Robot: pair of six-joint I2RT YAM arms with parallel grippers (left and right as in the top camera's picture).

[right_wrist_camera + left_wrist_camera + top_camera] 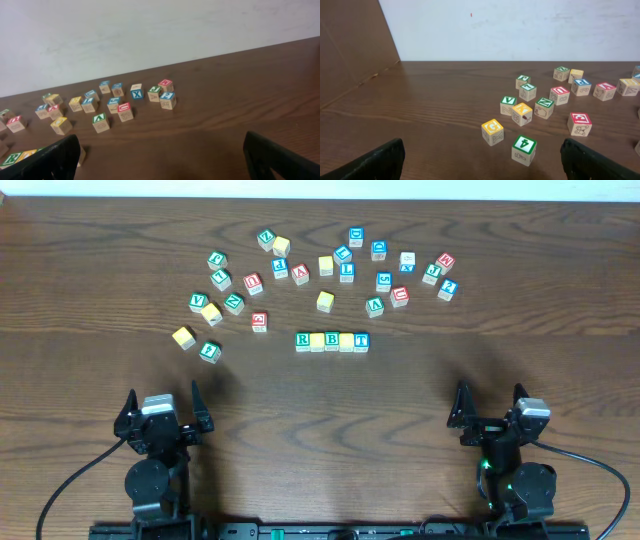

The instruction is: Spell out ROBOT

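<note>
A row of five letter blocks [332, 341] lies at the table's middle: green R [303, 340], a yellow block, green B [332, 340], a yellow block, blue T [361, 340]. The yellow letters are too small to read. The row's left end shows in the right wrist view [11, 158]. My left gripper [162, 412] is open and empty at the front left. My right gripper [490, 408] is open and empty at the front right. Both sit well in front of the row.
Many loose letter blocks [330, 265] are scattered in an arc behind the row. A yellow block [183, 336] and a green block [209, 351] lie nearest the left gripper; both show in the left wrist view, green one [524, 149].
</note>
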